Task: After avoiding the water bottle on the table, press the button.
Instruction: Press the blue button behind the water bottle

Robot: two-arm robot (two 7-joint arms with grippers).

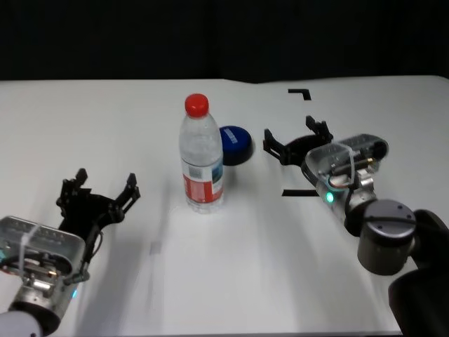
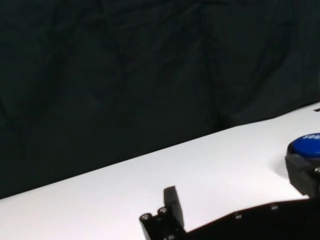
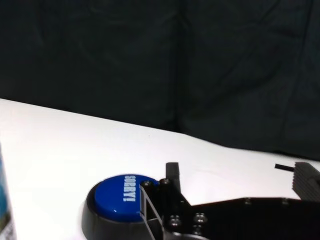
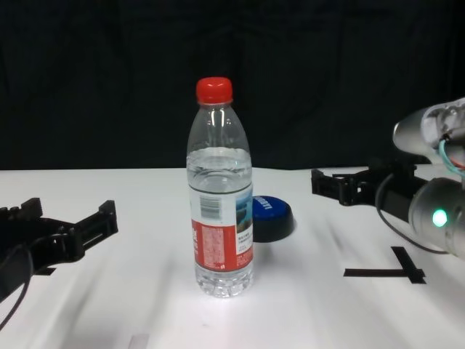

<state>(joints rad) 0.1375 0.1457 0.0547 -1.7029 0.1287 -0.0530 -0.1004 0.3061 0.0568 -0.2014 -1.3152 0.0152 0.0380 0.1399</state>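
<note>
Left gripper (image 1: 98, 193): we see it parked near us, fingers spread, empty.
Water bottle (image 1: 202, 156): upright, near our right gripper's inner side; swinging wide could topple it.
Right gripper (image 1: 295, 144): open, empty, off the table (image 1: 231, 281).
Button (image 1: 235, 144): just beside its fingertips, behind the bottle.

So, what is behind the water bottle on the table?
Behind the water bottle sits the blue button on the table, toward the robot's right. In the chest view the bottle covers the button's left part. The right gripper hovers beside the button, jaws open.
</note>
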